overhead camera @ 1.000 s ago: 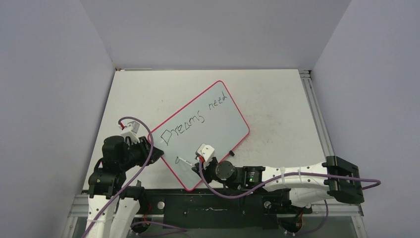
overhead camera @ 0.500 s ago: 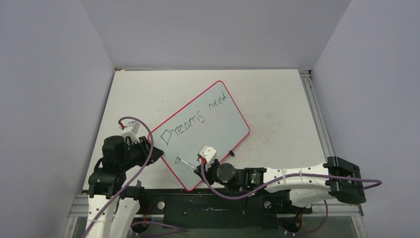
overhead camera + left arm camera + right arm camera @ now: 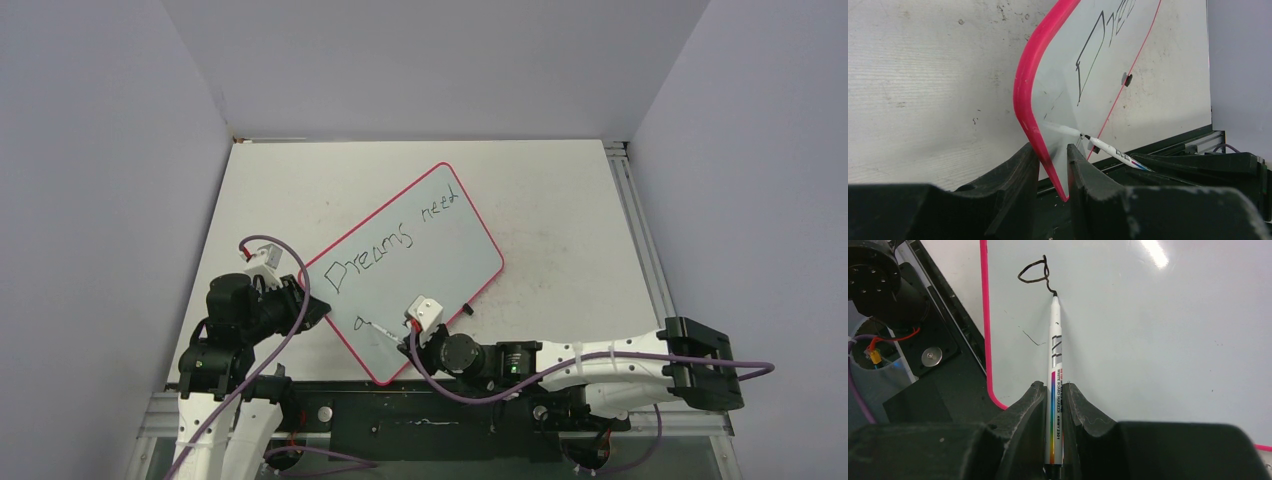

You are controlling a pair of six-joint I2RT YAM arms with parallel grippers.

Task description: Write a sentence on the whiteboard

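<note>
Here, the right gripper [image 3: 1053,390] is seen closed tight on a marker [image 3: 1054,347], the barrel pinched between both fingers with no gap showing; the black tip is pressed to the whiteboard [image 3: 1158,335] at the tail of a small looped letter [image 3: 1033,271], just inside the pink rim at its near-left edge. The left gripper [image 3: 1053,152] is held part open above that rim near the left corner, with nothing between its fingers, so the whiteboard is not steadied by it against the push of the pen. In the top view the whiteboard is laid slanted across the near-left part of the tabletop [image 3: 560,200]; the sentence [image 3: 392,242] is read as "Dreams need" in one slanted row, and the looped letter is placed nearer the arms, where a second row begins. The step in hand is judged to be the writing of the third word, with only its first letter set down; more of the sentence is probably left to write. For the next move, light and steady contact is called for while the tip is drawn rightward along the row; the left gripper should be kept clear, since a slip of the whiteboard would skew the stroke.
</note>
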